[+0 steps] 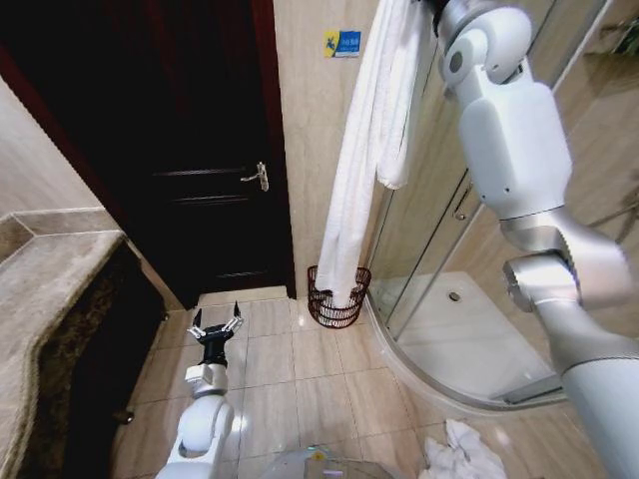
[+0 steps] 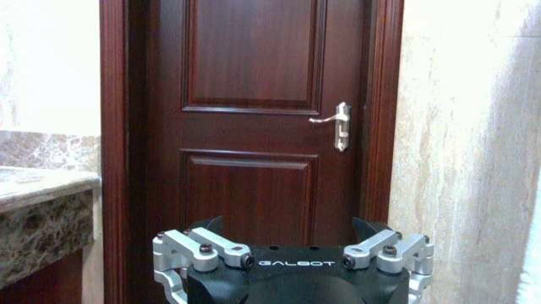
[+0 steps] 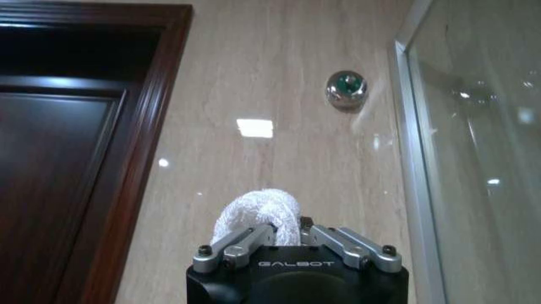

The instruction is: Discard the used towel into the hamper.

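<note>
- We are seeing the right end effector (image 3: 287, 235) clamping the towel (image 1: 364, 170) high above the hamper (image 1: 337, 296), tail dangling into it.
- Towel reading soft, limp, light; bunched-top hold suiting it.
- Left end effector (image 1: 216, 325) idling open, left of the hamper.

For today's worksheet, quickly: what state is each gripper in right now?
Left gripper: open, holding nothing, at about counter height.
Right gripper: shut on the towel, held high over the hamper.
</note>
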You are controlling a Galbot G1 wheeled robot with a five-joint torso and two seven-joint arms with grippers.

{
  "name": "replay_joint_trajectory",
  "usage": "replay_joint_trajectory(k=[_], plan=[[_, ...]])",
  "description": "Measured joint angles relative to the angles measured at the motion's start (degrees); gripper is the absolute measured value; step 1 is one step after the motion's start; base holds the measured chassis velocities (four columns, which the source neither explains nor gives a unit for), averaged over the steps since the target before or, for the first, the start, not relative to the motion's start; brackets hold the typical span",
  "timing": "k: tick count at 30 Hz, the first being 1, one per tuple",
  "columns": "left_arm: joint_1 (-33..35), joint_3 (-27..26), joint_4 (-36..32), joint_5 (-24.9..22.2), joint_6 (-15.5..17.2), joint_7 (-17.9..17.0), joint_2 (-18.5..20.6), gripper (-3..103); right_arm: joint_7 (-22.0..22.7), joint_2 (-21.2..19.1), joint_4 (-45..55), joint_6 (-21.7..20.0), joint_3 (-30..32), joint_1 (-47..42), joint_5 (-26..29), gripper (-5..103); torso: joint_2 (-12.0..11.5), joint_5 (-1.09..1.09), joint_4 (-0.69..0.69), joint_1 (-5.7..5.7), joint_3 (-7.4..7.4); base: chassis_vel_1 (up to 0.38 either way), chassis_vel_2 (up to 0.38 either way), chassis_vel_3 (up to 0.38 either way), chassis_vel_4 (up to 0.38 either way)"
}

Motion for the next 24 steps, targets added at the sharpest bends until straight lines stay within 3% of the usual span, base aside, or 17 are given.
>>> replay_joint_trajectory(k=[24], plan=[[0.0, 0.4, -0.3, 0.1, 0.1, -0.1, -0.2, 100, 0.1, -1.0, 1.7, -0.1, -0.5, -3.3, 0.3, 7, 0.0, -0.01, 0.01, 0.0, 0.0, -0.064, 0.065, 0.062, -0.065]])
